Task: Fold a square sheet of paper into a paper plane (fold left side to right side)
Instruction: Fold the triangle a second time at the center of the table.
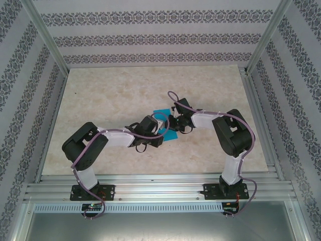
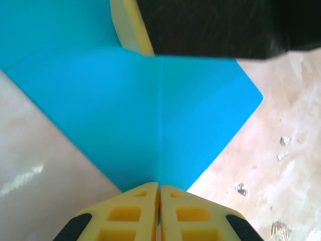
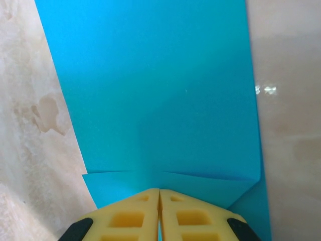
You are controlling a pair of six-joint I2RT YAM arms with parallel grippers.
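The square sheet of paper [image 1: 161, 113] is bright cyan and lies partly folded at the middle of the table, between my two grippers. Seen from the left wrist, the paper [image 2: 150, 100] narrows to a point with a crease down its middle. That crease runs straight into my left gripper [image 2: 159, 188], whose yellow fingers are shut on the paper's tip. In the right wrist view the paper [image 3: 160, 90] spreads away, with two folded flaps near my right gripper [image 3: 159, 192], shut on its near edge. From above, the left gripper [image 1: 163, 129] and right gripper [image 1: 173, 122] almost meet.
The beige marbled tabletop [image 1: 110, 95] reaches to aluminium rails [image 1: 150, 187] at the near edge, and patterned walls [image 1: 150, 37] stand on three sides. The right gripper's yellow finger [image 2: 129, 25] and black body [image 2: 210, 25] sit over the paper. Small specks [image 2: 241, 189] dot the table.
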